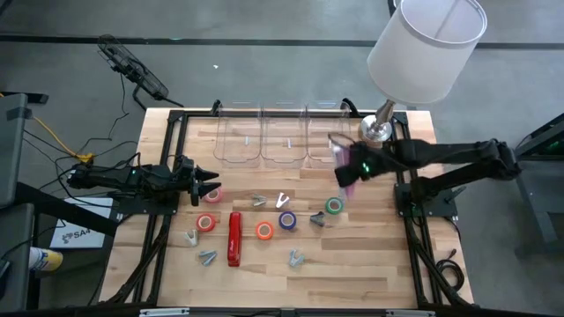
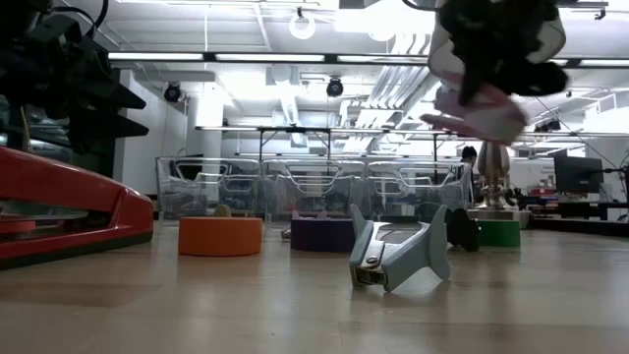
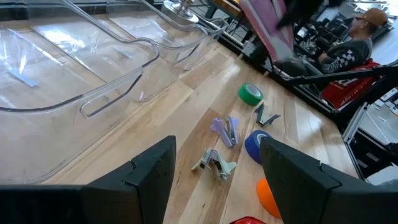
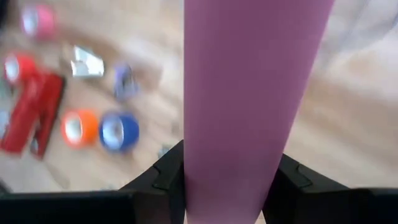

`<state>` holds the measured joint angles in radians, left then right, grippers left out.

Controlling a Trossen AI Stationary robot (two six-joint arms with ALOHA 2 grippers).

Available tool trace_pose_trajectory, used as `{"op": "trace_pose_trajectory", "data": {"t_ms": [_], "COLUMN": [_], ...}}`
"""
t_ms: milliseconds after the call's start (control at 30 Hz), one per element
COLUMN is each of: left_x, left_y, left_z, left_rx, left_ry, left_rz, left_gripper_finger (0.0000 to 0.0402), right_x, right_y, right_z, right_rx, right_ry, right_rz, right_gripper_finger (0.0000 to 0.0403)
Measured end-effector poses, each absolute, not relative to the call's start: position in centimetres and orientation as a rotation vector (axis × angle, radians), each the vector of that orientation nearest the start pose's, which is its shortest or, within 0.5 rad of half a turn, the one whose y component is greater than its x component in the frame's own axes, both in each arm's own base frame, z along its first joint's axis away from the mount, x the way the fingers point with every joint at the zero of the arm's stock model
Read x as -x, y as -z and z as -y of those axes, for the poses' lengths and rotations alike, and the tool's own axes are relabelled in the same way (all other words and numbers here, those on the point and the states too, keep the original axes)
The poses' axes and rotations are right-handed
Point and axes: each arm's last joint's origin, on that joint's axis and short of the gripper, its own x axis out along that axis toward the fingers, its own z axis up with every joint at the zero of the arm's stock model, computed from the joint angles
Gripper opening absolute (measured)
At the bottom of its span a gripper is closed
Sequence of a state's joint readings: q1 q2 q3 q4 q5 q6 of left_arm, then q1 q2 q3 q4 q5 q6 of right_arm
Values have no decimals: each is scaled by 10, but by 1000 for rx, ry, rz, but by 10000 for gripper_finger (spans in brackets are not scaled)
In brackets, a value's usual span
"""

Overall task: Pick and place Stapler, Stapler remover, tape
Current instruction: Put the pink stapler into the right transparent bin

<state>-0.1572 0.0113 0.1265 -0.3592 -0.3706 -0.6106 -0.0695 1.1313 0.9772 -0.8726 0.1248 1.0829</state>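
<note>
High view: wooden bench (image 1: 352,264) with black frame rails, white lamp (image 1: 426,40) standing at its far right corner, shade overhanging the right arm. Three clear bins (image 1: 284,134) in a row along the far edge.

Right arm reaches in from the right; right pincer (image 1: 345,169) hangs above the bench just in front of the rightmost bin, clenched on a pink stapler (image 4: 249,93) that fills the middle of the right wrist view. Low view shows it well clear of the surface, the green tape and a staple remover below it.

Left arm waits at the left edge; left pincer (image 1: 210,183) has its fingers apart, nothing between them, just beside the pink tape (image 1: 213,195).

Red stapler (image 1: 234,238) lies on the near-centre of the bench, long axis front to back. Around it: red tape (image 1: 206,223) to its left, orange tape (image 1: 264,231) to its right, then blue tape (image 1: 287,220), and green tape (image 1: 334,207) furthest right, near the pink stapler's spot.

Silvery staple removers scattered among the rolls: one (image 1: 295,258) near the front, one (image 1: 207,257) left of the red stapler, others between the tapes and the bins. A person (image 3: 357,43) sits beyond the bench in the left wrist view.
</note>
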Motion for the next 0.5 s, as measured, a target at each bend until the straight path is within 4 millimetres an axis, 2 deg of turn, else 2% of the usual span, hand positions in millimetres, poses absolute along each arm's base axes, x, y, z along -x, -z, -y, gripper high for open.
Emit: {"op": "trace_pose_trajectory", "data": {"t_ms": [100, 267, 500], "left_x": [-85, -85, -85], "left_y": [-171, -171, -171], "left_z": [3, 3, 3], "left_rx": [541, 541, 541], "left_ry": [-277, -277, -277], "left_rz": [-163, -163, -163], "left_gripper_finger": [230, 230, 230], "right_x": [-217, -243, -273], "right_y": [-290, -294, -289], "right_z": [35, 65, 105], "right_rx": [-857, -717, -724], "right_ry": [781, 866, 943], "right_rz": [-769, -683, -646], "right_gripper_finger": [134, 134, 134]}}
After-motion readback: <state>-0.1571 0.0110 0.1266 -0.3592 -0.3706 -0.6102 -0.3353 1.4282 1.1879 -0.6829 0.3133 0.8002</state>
